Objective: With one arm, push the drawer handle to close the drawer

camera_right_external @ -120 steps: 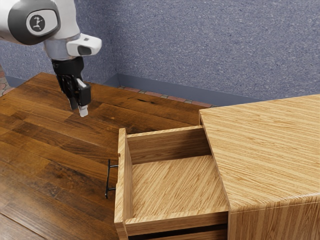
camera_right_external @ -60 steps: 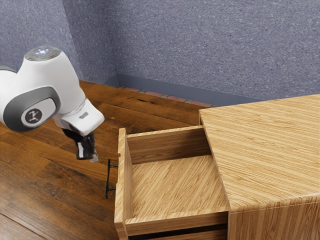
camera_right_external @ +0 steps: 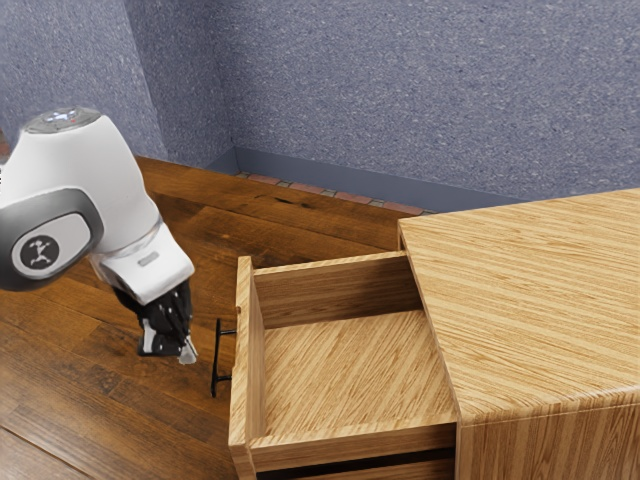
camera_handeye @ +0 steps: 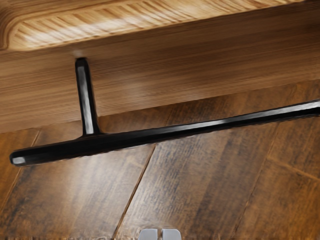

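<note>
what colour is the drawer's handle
Black; the wrist view shows the handle best, with pale glints along its bar.

The far wall (camera_right_external: 430, 90) is gray-blue with tiny pale specks. The wood boards (camera_right_external: 90, 350) are dark brown with darker streaks. The cabinet (camera_right_external: 540, 300) and drawer (camera_right_external: 345, 375) are light yellow-brown with thin brown stripes. The handle (camera_right_external: 216, 352) is shiny black. At the exterior view's left, the arm (camera_right_external: 90, 170) is white and gray, and the gripper (camera_right_external: 188, 352) is black with pale tips.
</note>
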